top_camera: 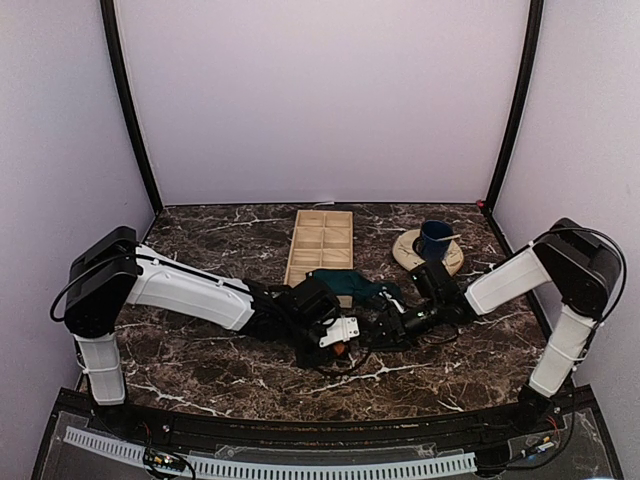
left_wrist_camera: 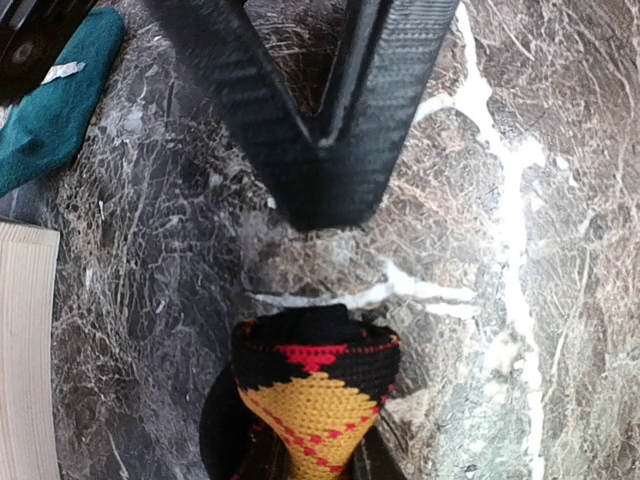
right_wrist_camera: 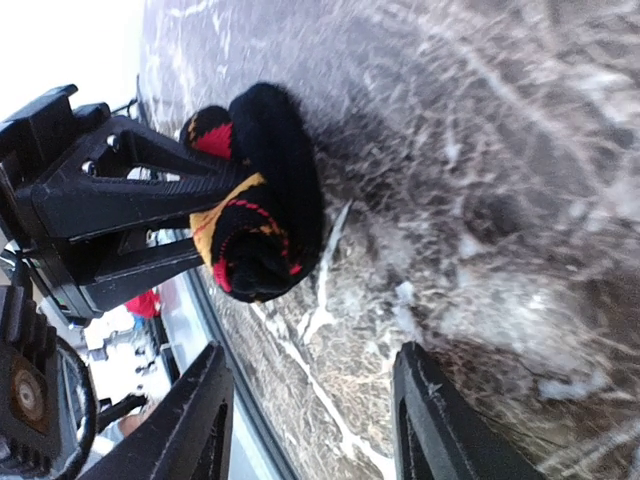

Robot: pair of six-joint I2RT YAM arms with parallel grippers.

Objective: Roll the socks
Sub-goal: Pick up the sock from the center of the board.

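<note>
The black sock with red and orange diamonds [left_wrist_camera: 315, 385] is rolled into a tight bundle, and my left gripper [left_wrist_camera: 310, 462] is shut on it just above the marble. In the right wrist view the same rolled sock [right_wrist_camera: 268, 195] sits pinched between the left fingers [right_wrist_camera: 150, 195]. My right gripper [right_wrist_camera: 315, 405] stands open a short way off, facing the roll with nothing between its fingers. From above, both grippers meet at the table's middle front, left gripper [top_camera: 343, 338] and right gripper [top_camera: 380, 325]. The plain teal sock [top_camera: 345, 283] lies flat just behind them.
A light wooden compartment tray [top_camera: 322, 245] lies behind the teal sock. A dark blue mug [top_camera: 435, 238] stands on a round wooden disc [top_camera: 410, 250] at the back right. White walls with black posts enclose the marble table [top_camera: 220, 370].
</note>
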